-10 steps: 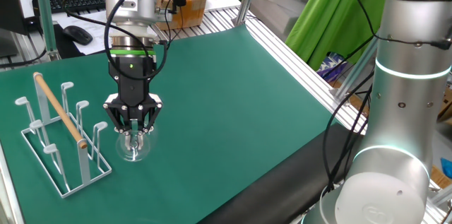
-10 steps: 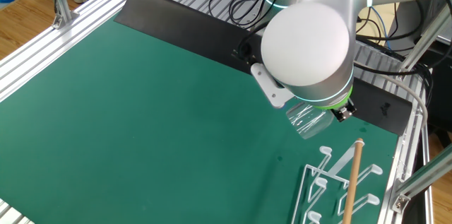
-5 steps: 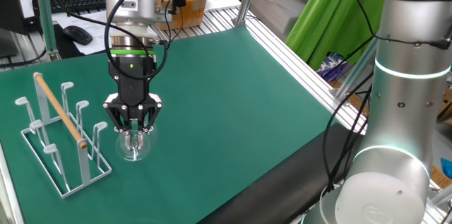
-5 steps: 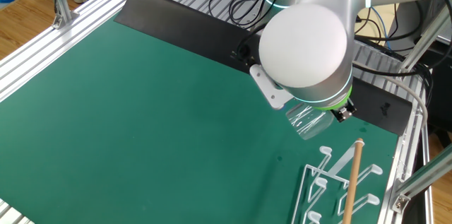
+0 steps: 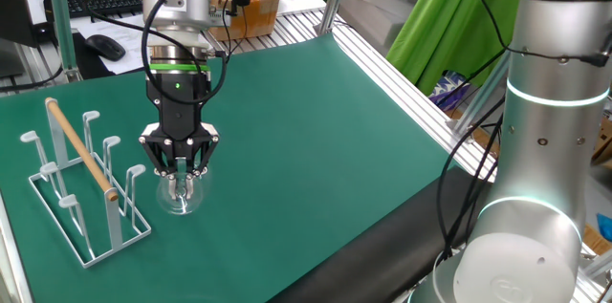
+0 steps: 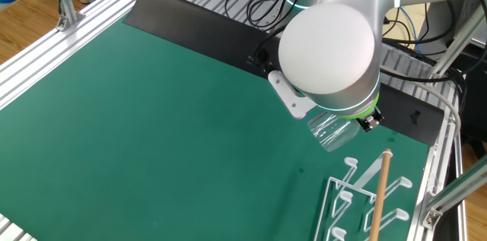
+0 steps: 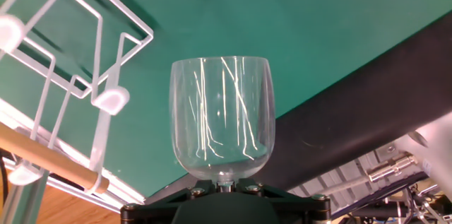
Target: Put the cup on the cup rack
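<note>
The cup point(image 5: 180, 198), a clear glass goblet, hangs upside down over the green mat with its bowl well above the surface. My gripper point(image 5: 179, 176) points down at a slant and is shut on the cup's stem. In the hand view the cup point(image 7: 221, 118) fills the centre and my gripper point(image 7: 221, 181) clamps the stem at its base. The cup rack point(image 5: 114, 227) stands just left of the cup, white wire with a slanted wooden rod point(image 5: 81, 153). The other fixed view shows the cup point(image 6: 332, 128) under the arm, next to the cup rack point(image 6: 340, 195); there the fingers are hidden.
The lower part of my silver robot arm point(image 5: 540, 150) rises at the right front. A black strip point(image 5: 382, 246) borders the green mat point(image 5: 306, 140). Aluminium rails point(image 5: 402, 78) edge the table. A keyboard point(image 5: 105, 2), a mouse point(image 5: 103, 47) and a cardboard box point(image 5: 253, 2) lie behind.
The gripper and the held cup have barely moved; the grip is unchanged and the rack has not moved.
</note>
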Controlling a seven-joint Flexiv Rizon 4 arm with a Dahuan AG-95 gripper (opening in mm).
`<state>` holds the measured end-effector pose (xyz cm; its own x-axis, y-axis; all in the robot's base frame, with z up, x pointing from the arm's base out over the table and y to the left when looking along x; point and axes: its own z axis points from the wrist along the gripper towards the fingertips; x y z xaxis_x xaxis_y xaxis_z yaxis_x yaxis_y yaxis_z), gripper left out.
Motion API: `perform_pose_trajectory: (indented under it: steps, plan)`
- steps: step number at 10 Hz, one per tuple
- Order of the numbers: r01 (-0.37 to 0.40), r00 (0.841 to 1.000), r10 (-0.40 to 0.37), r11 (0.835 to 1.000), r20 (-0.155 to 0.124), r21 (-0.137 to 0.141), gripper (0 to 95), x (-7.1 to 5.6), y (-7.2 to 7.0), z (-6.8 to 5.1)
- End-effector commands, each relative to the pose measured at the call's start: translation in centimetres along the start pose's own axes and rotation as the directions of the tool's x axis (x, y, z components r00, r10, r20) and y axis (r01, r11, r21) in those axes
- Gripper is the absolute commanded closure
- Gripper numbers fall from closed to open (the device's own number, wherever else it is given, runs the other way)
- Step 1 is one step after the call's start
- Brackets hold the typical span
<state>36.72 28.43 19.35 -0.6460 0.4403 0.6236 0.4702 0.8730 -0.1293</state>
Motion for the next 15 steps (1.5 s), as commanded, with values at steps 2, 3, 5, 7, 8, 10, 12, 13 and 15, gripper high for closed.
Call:
perform_pose_trajectory:
  steps: [2, 3, 5, 7, 8, 10, 12, 13, 15]
  plan:
    - [-0.01, 1.0, 0.01, 1.0, 0.018, 0.009, 95.0, 0.05, -0.03, -0.02]
    - [-0.015, 1.0, 0.015, 1.0, 0.025, 0.013, 95.0, 0.05, -0.03, -0.02]
    - [-0.008, 0.995, 0.004, 0.999, 0.097, 0.034, 95.0, 0.05, -0.03, -0.02]
    - [-0.001, 0.984, -0.006, 0.999, 0.178, 0.041, 95.0, 0.05, -0.03, -0.02]
    - [0.008, 0.978, -0.016, 0.999, 0.207, 0.042, 95.0, 0.05, -0.03, -0.02]
    - [0.01, 0.963, -0.012, 1.0, 0.271, 0.012, 95.0, 0.05, -0.03, -0.02]
    - [-0.006, 0.944, 0.0, 1.0, 0.329, 0.017, 95.0, 0.05, -0.03, -0.02]
    - [-0.008, 0.941, 0.003, 1.0, 0.339, 0.013, 95.0, 0.05, -0.03, -0.02]
    - [-0.008, 0.933, 0.005, 1.0, 0.359, 0.007, 95.0, 0.05, -0.03, -0.02]
